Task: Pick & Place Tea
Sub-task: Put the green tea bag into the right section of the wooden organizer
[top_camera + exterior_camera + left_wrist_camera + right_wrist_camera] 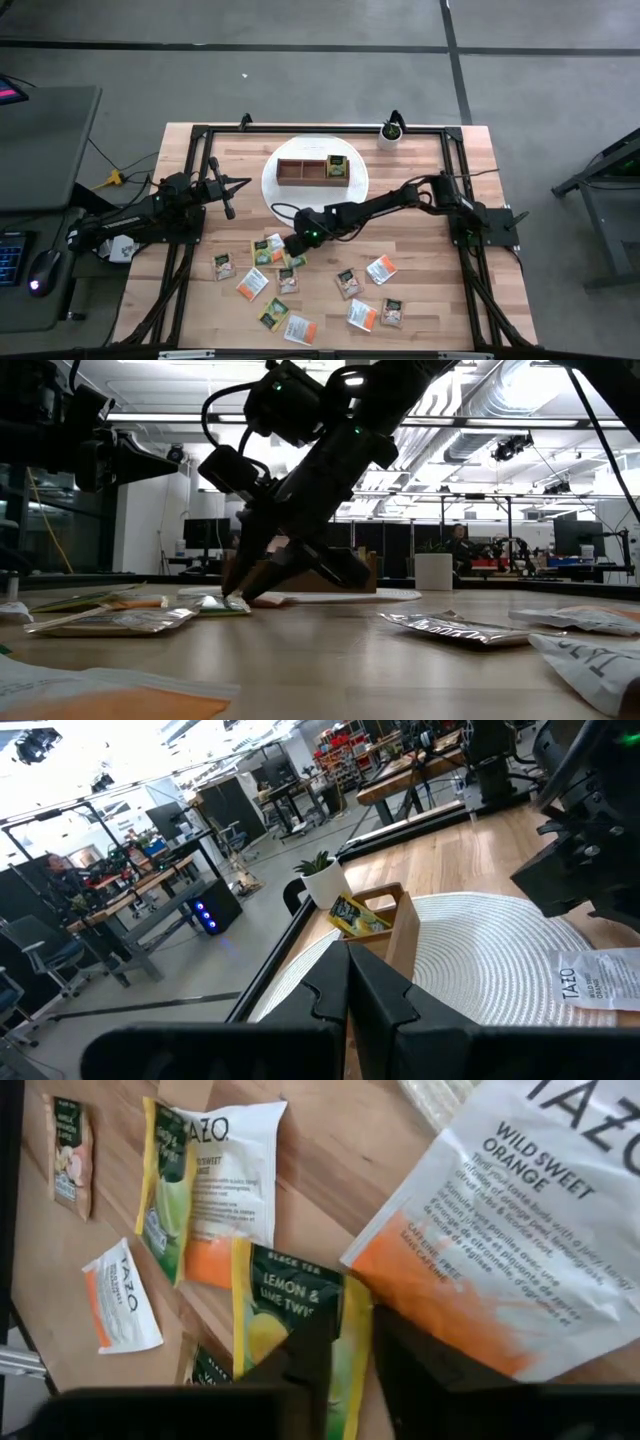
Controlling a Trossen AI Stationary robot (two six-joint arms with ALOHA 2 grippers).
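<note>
Right gripper (293, 247) low over the scattered tea sachets (300, 285).
Flat, glossy square paper packets, green-yellow, white-orange and tan, lie across the pale wood-plank table (430, 300) from seven to five o'clock. The right gripper's dark fingers are narrowed around the edge of a green-yellow sachet (290, 1330) near centre. Toward twelve, a brown three-compartment wooden box (312, 169) holds one sachet on a round white woven mat (275, 190). At nine, the left gripper (228, 205) hangs closed, empty. Beyond: workbenches, white ceiling ducts.

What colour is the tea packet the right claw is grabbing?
Yellow and dark green sachet, clearest in the right wrist view.
</note>
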